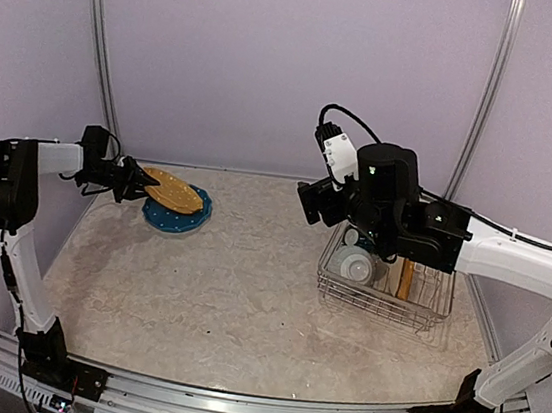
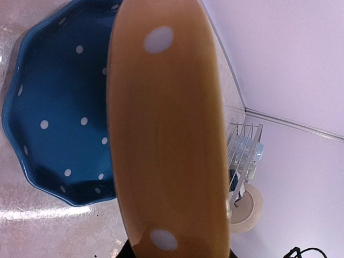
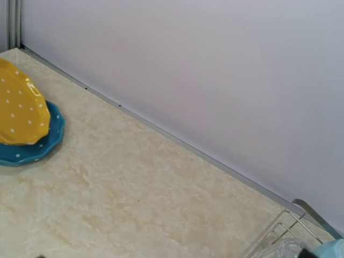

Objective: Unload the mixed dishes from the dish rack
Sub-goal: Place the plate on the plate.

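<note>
At the back left, my left gripper (image 1: pixel 144 185) is shut on the rim of a yellow-orange dotted plate (image 1: pixel 175 192). It holds the plate tilted just above a blue dotted plate (image 1: pixel 182 219) that lies on the table. In the left wrist view the yellow-orange plate (image 2: pixel 166 134) fills the middle and hides the fingers, with the blue plate (image 2: pixel 59 118) behind it. The dish rack (image 1: pixel 379 308) stands at the right with a pale mug (image 1: pixel 357 265) and an upright yellow-orange plate (image 1: pixel 406 279) inside. My right gripper (image 1: pixel 314 201) hovers open and holds nothing, above the rack's far left corner.
The right wrist view shows bare marbled table, the back wall, the rack's corner (image 3: pixel 274 234) and a light blue mug (image 3: pixel 330 250). Walls close the table at the back and sides. The right arm's links (image 1: pixel 424 230) hang over the rack.
</note>
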You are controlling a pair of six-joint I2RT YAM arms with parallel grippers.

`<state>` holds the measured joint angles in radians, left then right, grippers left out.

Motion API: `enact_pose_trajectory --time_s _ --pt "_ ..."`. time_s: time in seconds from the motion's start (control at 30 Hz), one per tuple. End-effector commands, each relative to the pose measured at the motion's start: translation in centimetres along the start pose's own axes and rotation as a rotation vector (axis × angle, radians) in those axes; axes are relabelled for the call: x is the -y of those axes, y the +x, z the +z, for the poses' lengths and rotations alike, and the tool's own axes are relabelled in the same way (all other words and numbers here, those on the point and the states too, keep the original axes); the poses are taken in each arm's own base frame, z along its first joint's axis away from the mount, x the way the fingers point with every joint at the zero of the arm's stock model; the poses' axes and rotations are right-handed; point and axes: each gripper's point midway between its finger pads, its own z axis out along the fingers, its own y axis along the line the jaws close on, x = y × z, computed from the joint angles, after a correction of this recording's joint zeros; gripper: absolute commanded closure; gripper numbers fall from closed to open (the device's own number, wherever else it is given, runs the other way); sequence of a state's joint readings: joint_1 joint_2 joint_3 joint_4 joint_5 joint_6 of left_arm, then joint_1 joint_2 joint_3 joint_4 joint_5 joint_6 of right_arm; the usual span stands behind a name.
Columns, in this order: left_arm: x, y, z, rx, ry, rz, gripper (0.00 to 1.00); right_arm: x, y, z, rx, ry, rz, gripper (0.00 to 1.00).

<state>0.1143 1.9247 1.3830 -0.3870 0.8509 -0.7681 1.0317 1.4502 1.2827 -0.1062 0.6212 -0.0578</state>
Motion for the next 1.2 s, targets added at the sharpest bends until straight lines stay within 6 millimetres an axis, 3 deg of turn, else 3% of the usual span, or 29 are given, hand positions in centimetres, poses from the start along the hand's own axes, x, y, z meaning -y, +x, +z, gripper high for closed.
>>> enact_pose_trajectory --time_s 0.0,0.2,0.4,0.53,0.77,1.17 --pt "3.9 -0.9 -0.3 -0.009 0.141 0.103 1.0 0.8 -0.4 -0.5 0.023 -0.002 0.048 0.01" --pt "3.1 -1.0 0.4 -0.022 0.136 0.074 0.95 0.7 -0.2 -0.5 0.026 -0.01 0.059 0.01" --pt "1.1 -1.3 0.9 -0.017 0.046 0.017 0.72 0.9 -0.2 -0.6 0.029 -0.008 0.069 0.01" --pt "-0.4 -1.5 0.5 0.01 -0.104 0.019 0.55 1.0 -0.1 -0.6 0.03 -0.01 0.077 0.01" --pt "-1.0 -1.9 0.2 0.032 -0.191 0.047 0.4 1.0 -0.2 -0.5 0.034 -0.013 0.084 0.01" --pt "-1.4 -0.7 2.2 -0.017 -0.244 0.081 0.34 1.2 -0.1 -0.7 0.039 -0.016 0.089 0.01"
